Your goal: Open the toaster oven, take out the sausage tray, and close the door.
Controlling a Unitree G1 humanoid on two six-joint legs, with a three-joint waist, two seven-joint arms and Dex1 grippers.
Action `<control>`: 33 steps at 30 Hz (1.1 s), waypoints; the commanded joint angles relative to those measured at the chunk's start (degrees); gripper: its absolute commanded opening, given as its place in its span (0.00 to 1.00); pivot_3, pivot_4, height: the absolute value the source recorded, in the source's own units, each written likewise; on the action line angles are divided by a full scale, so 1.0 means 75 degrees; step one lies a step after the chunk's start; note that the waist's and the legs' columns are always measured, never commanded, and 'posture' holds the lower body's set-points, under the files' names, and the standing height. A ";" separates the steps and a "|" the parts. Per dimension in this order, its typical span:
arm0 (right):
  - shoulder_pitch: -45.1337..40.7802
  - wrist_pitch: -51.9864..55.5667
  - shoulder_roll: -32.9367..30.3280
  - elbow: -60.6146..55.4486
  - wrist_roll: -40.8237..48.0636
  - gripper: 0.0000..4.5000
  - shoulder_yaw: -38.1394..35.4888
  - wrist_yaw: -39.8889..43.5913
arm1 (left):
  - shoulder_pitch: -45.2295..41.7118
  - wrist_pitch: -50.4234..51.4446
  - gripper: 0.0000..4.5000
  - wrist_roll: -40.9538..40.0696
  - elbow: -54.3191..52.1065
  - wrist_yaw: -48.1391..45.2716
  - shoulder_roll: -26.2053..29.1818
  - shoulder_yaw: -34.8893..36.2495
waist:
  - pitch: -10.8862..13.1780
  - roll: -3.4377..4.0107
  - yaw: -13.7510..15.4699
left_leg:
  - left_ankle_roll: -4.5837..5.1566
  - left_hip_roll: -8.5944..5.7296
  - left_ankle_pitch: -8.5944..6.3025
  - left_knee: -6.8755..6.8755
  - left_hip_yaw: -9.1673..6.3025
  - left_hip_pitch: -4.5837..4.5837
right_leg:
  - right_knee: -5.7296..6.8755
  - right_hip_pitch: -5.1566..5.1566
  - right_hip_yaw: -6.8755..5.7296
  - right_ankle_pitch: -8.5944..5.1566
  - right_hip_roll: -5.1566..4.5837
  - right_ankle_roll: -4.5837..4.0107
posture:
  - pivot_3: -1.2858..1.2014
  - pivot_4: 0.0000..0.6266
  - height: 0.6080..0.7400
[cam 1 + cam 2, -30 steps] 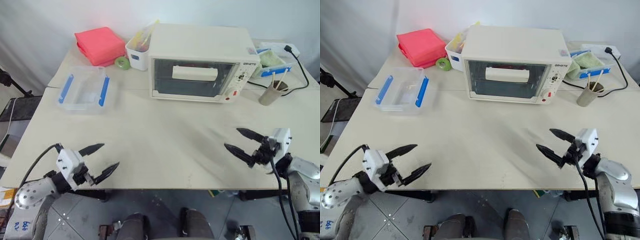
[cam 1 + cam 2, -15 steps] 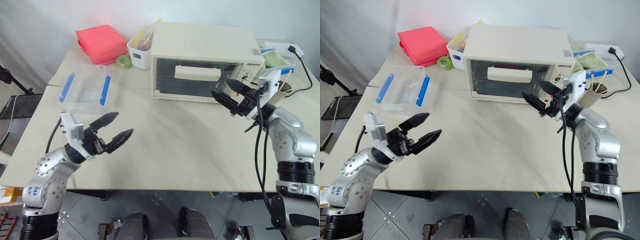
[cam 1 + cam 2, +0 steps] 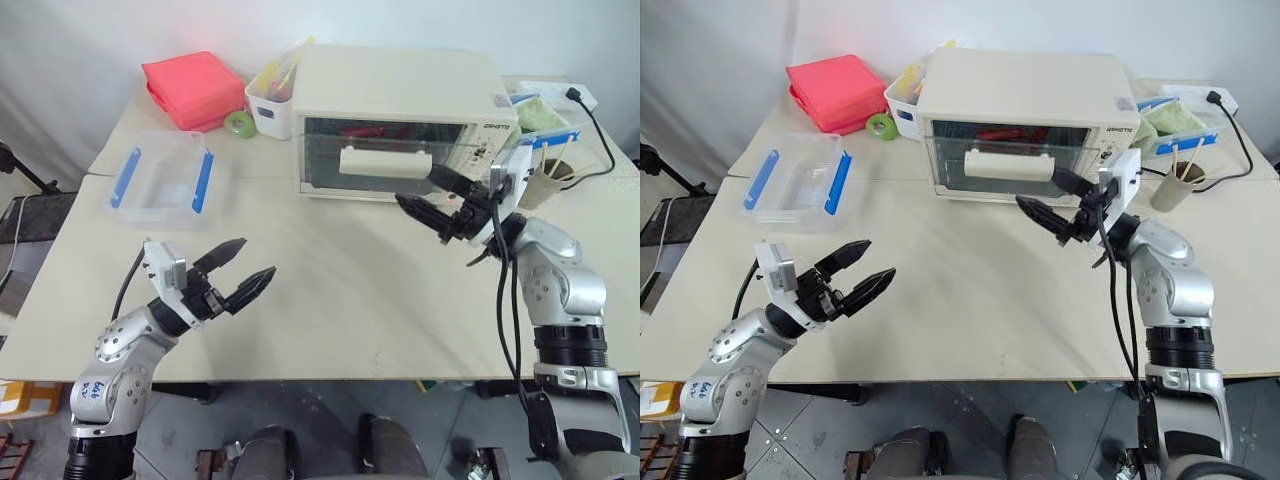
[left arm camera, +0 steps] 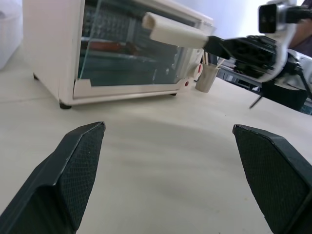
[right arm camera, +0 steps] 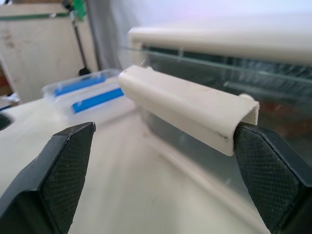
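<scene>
A pale beige tabletop [image 3: 340, 300] spreads under my arms. Ahead of my right end effector [image 3: 430, 198] stands the large cream-white boxy toaster oven [image 3: 400, 120]. Its dark glass door [image 3: 380, 160] leans slightly ajar, and the wide cream bar handle [image 3: 384, 161] sits just beyond my spread right fingers, one of them near its end. My left end effector [image 3: 238, 272], fingers also wide apart and empty, hovers well short of the oven. Something red-brown shows behind the glass; the tray itself I cannot make out.
</scene>
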 commanded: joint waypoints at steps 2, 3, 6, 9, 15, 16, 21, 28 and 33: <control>0.0952 -0.1772 -0.0605 -0.0348 -0.0865 1.00 0.0602 0.1552 | -0.0993 0.0105 0.90 -0.0033 0.0770 0.0431 -0.0173 0.0174 | 0.0001 -0.0001 0.0076 | 0.0000 -0.0003 0.0000 0.0001 0.0001 0.0001 | -0.0003 0.0003 0.0001 0.0000 0.0000 0.0000 | 0.52 0.24 1.00; 0.1024 -0.1822 -0.0673 -0.0272 -0.0933 1.00 0.0686 0.1678 | -0.1284 0.0117 0.85 -0.0011 0.1037 0.0505 -0.0197 0.0194 | 0.0002 -0.0003 0.0073 | 0.0000 -0.0005 0.0000 0.0005 0.0001 0.0001 | -0.0004 0.0004 0.0001 0.0000 -0.0001 0.0000 | 0.52 0.24 1.00; 0.0913 -0.1935 -0.0475 -0.0193 -0.0871 1.00 0.0666 0.1613 | -0.2053 -0.0165 0.66 0.0408 0.1792 0.0466 -0.0199 0.0034 | 0.0003 -0.0005 0.0006 | 0.0002 -0.0005 0.0003 0.0012 0.0004 0.0002 | 0.0004 0.0004 0.0005 0.0002 -0.0001 0.0001 | 0.52 0.24 1.00; 0.0880 -0.2213 -0.0451 -0.0027 -0.1040 1.00 0.0746 0.1712 | -0.3054 -0.0509 0.45 0.0813 0.2723 0.0522 -0.0368 -0.0114 | 0.0003 -0.0006 -0.0014 | -0.0002 -0.0002 0.0004 0.0002 0.0005 0.0009 | 0.0004 0.0003 0.0002 0.0001 0.0008 -0.0001 | 0.52 0.24 1.00; 0.0921 -0.2601 -0.0429 0.0124 -0.1270 1.00 0.0802 0.1726 | -0.5047 -0.1423 0.04 0.1680 0.5035 0.0299 -0.0988 -0.0602 | 0.0005 -0.0009 0.0020 | -0.0002 -0.0006 0.0005 0.0003 0.0007 0.0002 | -0.0005 0.0004 -0.0013 0.0001 0.0007 0.0000 | 0.52 0.24 1.00; 0.0950 -0.2645 -0.0426 0.0130 -0.1293 1.00 0.0797 0.1712 | -0.5277 -0.1604 0.01 0.1845 0.5358 0.0269 -0.1095 -0.0685 | 0.0005 -0.0009 0.0021 | -0.0002 -0.0006 0.0005 0.0003 0.0007 0.0002 | -0.0004 0.0004 -0.0013 0.0001 0.0007 0.0000 | 0.52 0.24 1.00; 0.1138 -0.2844 -0.0409 0.0101 -0.1382 1.00 0.0724 0.1544 | -0.6001 -0.2271 0.01 0.2257 0.6631 -0.0306 -0.1574 -0.1005 | 0.0007 -0.0012 0.0011 | -0.0001 -0.0005 0.0005 -0.0002 0.0009 0.0003 | -0.0008 0.0003 -0.0019 0.0001 0.0009 0.0000 | 0.52 0.24 1.00; 0.2328 -0.3032 -0.0660 -0.0313 -0.1415 1.00 0.0053 0.0851 | -0.5973 -0.2376 0.01 0.2458 0.7089 -0.1118 -0.1753 -0.1275 | 0.0010 -0.0017 0.0094 | 0.0000 -0.0006 0.0006 0.0003 0.0006 -0.0004 | -0.0009 0.0004 -0.0032 0.0001 0.0006 0.0000 | 0.52 0.24 1.00; 0.4149 -0.3363 -0.1114 -0.0622 -0.1608 1.00 -0.1074 0.0257 | -0.5503 -0.2578 0.01 0.2820 0.7043 -0.1671 -0.1478 -0.1564 | 0.0010 -0.0018 0.0253 | 0.0002 -0.0013 0.0005 0.0007 0.0002 -0.0009 | -0.0014 0.0006 -0.0035 0.0002 0.0001 0.0002 | 0.52 0.24 1.00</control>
